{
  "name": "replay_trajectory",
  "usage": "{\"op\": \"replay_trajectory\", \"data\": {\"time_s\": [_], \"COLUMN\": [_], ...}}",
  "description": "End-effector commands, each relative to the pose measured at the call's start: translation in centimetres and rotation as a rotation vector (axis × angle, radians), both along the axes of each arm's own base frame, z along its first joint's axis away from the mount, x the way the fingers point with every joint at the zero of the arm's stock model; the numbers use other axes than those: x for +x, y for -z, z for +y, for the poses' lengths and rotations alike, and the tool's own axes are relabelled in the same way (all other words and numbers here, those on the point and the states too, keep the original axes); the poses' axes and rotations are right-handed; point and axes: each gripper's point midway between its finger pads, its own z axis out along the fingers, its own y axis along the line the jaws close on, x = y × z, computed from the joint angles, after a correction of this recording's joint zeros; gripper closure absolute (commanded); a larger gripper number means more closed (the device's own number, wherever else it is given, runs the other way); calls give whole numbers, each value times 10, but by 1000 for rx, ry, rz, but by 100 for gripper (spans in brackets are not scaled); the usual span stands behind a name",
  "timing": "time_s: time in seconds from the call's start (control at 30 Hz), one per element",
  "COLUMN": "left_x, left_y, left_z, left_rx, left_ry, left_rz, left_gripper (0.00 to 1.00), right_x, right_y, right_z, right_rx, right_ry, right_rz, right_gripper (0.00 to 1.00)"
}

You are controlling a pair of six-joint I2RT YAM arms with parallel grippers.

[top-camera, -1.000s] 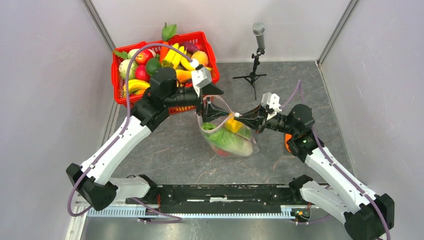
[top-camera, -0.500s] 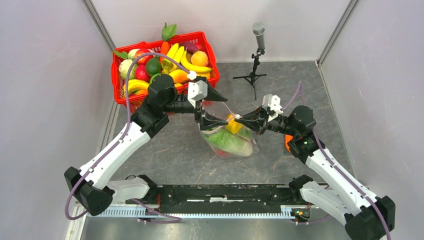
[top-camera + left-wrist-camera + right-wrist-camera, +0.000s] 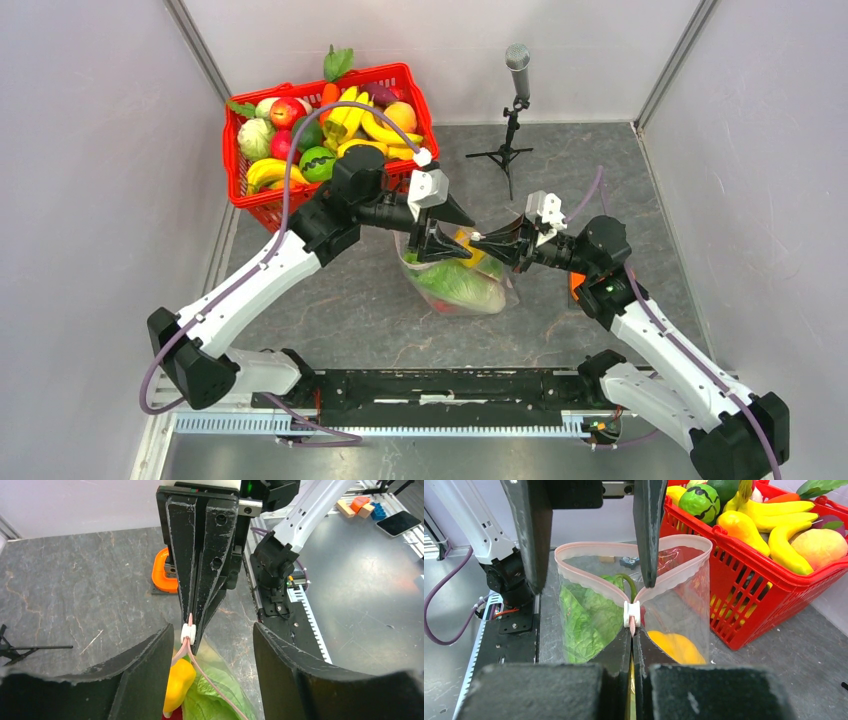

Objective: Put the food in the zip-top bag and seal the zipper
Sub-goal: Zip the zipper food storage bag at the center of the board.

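Grey stone counter (image 3: 340,300), pale walls: the zip-top bag (image 3: 505,285) is full but its top is open.

The left pincer (image 3: 462,240) has swung away from the red basket (image 3: 400,72) and come close to the right pincer (image 3: 632,630), almost tip to tip. Its fingers are spread wide over the bag's top, with nothing in them. The right pincer is clenched on the end of the zipper (image 3: 589,582), with the little white slider (image 3: 631,614) just past its tips. The bag sits under and between both pincers. It is clear and soft, and its pink rim gapes in two loops. The food (image 3: 455,283) is inside: green cabbage (image 3: 584,625) and yellow pepper (image 3: 676,647). I think closing the top is the job left.
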Motion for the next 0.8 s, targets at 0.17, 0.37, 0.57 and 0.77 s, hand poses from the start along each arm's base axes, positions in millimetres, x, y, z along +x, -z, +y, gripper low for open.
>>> {"op": "replay_trajectory", "data": {"time_s": [0.17,0.37,0.57,0.77], "left_x": [6,16,18,23], "left_y": [1,3,9,10], "left_z": [-17,-17,-12,-14], "left_rx": [32,53,86,96], "left_ry": [-34,-79,-100,-114], "left_rz": [-46,-67,-86,-87], "left_gripper": [40,58,57,58], "right_x": [1,1,4,1], "right_y": [-6,-3,-2,-3], "right_z": [-2,-2,-5,-3], "right_rx": [27,21,13,15], "right_ry": [20,23,48,30], "right_rz": [-20,-18,-29,-27], "right_gripper": [100,100,100,100]}}
